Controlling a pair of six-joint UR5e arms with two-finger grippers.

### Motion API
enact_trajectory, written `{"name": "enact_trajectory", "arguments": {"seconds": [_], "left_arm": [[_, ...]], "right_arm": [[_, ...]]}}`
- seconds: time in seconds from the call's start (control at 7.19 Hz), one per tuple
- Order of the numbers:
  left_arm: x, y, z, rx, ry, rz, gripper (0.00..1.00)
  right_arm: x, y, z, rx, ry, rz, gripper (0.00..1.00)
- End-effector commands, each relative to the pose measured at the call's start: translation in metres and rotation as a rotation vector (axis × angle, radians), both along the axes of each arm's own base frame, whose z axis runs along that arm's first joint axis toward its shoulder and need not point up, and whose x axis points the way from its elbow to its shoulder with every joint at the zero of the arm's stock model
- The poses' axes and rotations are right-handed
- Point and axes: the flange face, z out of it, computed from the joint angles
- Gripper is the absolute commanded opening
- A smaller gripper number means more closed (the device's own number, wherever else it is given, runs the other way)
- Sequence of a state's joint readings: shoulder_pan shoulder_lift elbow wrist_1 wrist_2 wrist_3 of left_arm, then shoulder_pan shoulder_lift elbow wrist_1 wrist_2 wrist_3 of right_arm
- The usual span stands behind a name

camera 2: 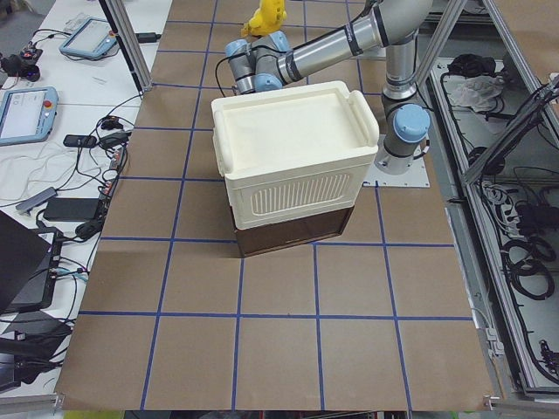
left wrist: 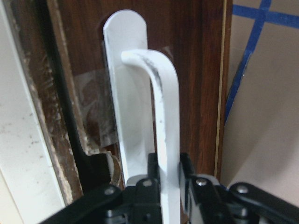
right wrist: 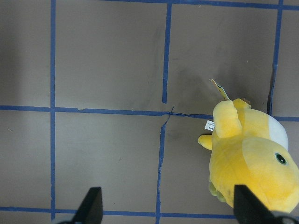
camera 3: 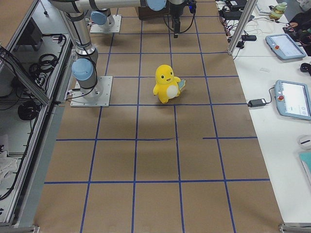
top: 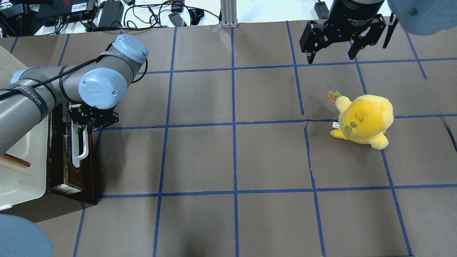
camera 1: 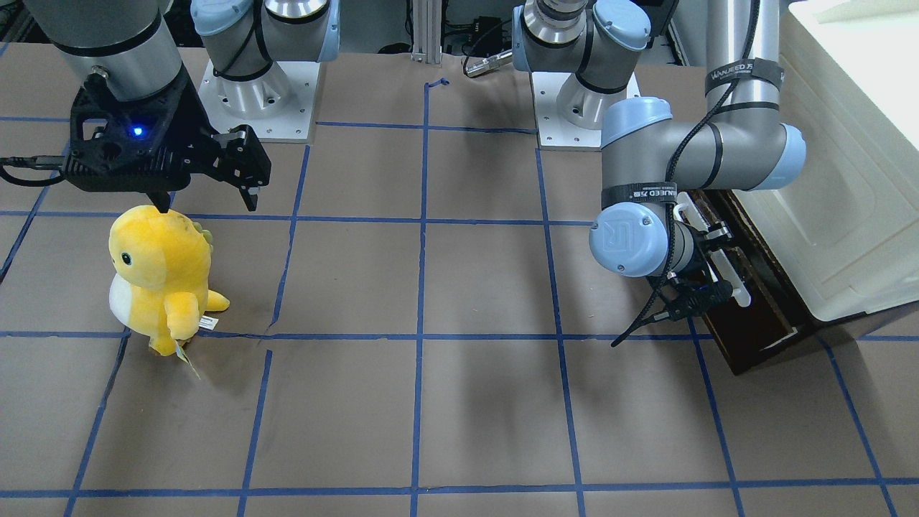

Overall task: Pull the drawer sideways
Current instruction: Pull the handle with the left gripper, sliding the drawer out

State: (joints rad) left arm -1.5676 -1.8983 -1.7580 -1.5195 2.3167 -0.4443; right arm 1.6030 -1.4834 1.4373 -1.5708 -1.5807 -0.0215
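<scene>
You are at the grasp-and-pull step. In the left wrist view, the left end effector [left wrist: 168,173] is pinching the white bar handle [left wrist: 163,107], with one finger on each side of the bar, near the middle of it. Directly behind the handle is the dark brown front of the drawer [left wrist: 198,70]. The drawer sits at the bottom of the cream cabinet [top: 21,167] and rests on the surface [top: 232,160]. I judge that it is out only a little, if at all, so most of the pull is not yet done.

The next move calls for a straight pull away from the cabinet, along the surface, without any lifting or twisting. If the pull goes off line, the bar may slip from the fingers or the cabinet may move together with the drawer.

The left arm reaches over the cabinet, and its wrist folds back so that the end effector faces the drawer front.

Far away from there, the right end effector [top: 331,57] hangs with its fingers spread, holding nothing, near a yellow plush toy [top: 364,119].
</scene>
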Motion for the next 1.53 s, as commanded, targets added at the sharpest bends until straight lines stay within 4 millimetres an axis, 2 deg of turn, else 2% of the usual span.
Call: {"name": "enact_trajectory", "arguments": {"seconds": [0.0, 0.97, 1.25, 1.39], "left_arm": [[-0.01, -0.001, 0.0, -0.003, 0.011, -0.011, 0.0], [-0.067, 0.01, 0.002, -0.007, 0.018, -0.113, 0.0], [-0.079, 0.013, 0.001, -0.009, 0.036, -0.122, 0.0], [-0.083, 0.009, 0.004, -0.021, 0.038, -0.124, 0.0]], "right_arm": [[0.0, 0.0, 0.0, 0.0, -0.001, 0.0, 1.0], [0.0, 0.0, 0.0, 0.0, -0.001, 0.0, 1.0], [0.0, 0.0, 0.0, 0.0, -0.001, 0.002, 1.0], [0.0, 0.0, 0.0, 0.0, 0.001, 0.0, 1.0]]}}
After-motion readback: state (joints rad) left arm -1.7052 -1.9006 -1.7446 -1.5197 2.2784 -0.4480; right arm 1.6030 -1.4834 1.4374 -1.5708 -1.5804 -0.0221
